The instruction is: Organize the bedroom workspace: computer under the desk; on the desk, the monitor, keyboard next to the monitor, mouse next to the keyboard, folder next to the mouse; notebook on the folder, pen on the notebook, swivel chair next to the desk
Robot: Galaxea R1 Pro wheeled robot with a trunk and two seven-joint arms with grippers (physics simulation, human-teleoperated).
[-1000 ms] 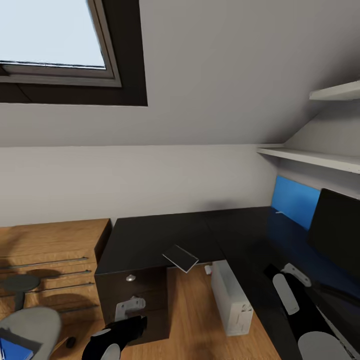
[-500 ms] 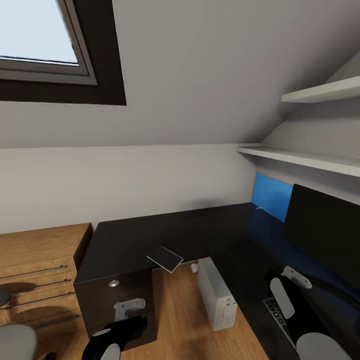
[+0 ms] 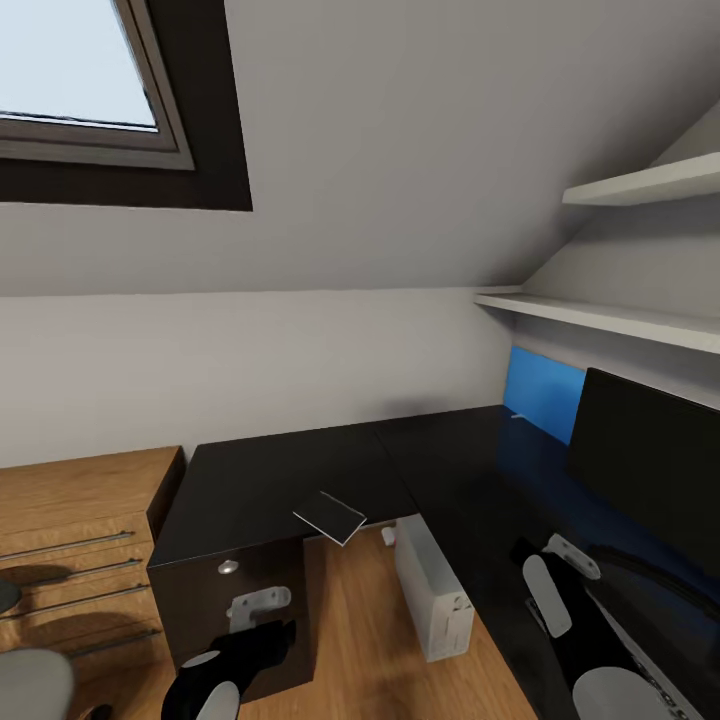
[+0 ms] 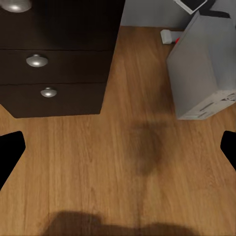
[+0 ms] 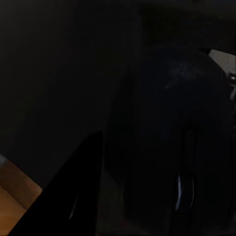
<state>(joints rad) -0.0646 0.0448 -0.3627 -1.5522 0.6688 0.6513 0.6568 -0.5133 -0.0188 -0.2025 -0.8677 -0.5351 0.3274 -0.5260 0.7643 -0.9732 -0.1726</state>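
The mouse (image 5: 172, 123), dark with a scroll wheel, looms close in the right wrist view, and my right gripper (image 5: 147, 162) is shut on it. That gripper (image 3: 545, 552) hovers over the black desk (image 3: 300, 470) in front of the monitor (image 3: 650, 460). A sliver of the keyboard (image 3: 655, 682) shows beside my forearm. The white computer (image 3: 435, 595) stands on the floor under the desk. The notebook (image 3: 330, 517) overhangs the desk's inner edge. The pen (image 3: 517, 415) lies by the blue panel. My left gripper (image 3: 272, 635) hangs open over the floor (image 4: 118, 147).
A black drawer unit (image 3: 235, 590) holds up the desk's left end, with low wooden drawers (image 3: 70, 540) beside it. The swivel chair's grey seat (image 3: 30, 690) shows at the lower left. Shelves (image 3: 620, 320) jut out above the monitor. Wood floor lies between drawer unit and computer.
The view first swung right, bringing the monitor further in. Since then the camera has held still, and my right arm has drawn slightly left and nearer, covering the keyboard's end.
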